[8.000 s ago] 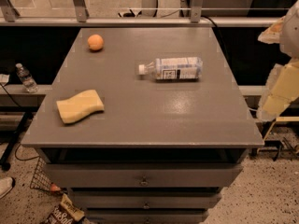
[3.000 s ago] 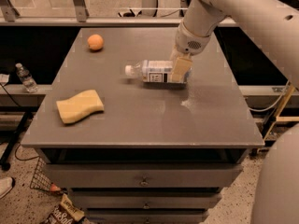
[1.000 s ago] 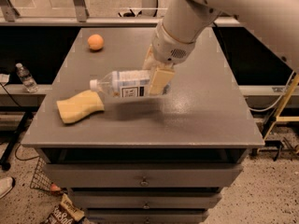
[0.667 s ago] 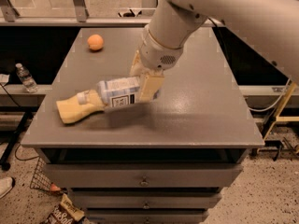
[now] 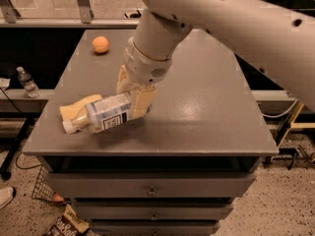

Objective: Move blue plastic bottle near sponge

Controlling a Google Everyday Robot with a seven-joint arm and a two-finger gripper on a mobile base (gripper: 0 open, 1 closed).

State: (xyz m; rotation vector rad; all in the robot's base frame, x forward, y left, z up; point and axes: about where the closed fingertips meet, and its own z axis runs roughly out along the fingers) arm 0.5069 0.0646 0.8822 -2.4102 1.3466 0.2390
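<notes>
Camera view: the gripper [image 5: 134, 98] pinches the blue plastic bottle [image 5: 101, 116] by its base end, held tilted with the cap low, overlapping the sponge [image 5: 74, 107] at the table's [image 5: 206, 112] front left; the bottle looks light, slippery and crushable; the stiffer base seems the safest hold.

You see only the left end and back edge of the sponge [image 5: 74, 108]; the blue plastic bottle [image 5: 106, 116] covers the rest. The gripper [image 5: 133, 94], over the table's [image 5: 206, 112] front-left, grasps and hides the bottle's base. The arm [image 5: 236, 18] runs off the top and right edges.
</notes>
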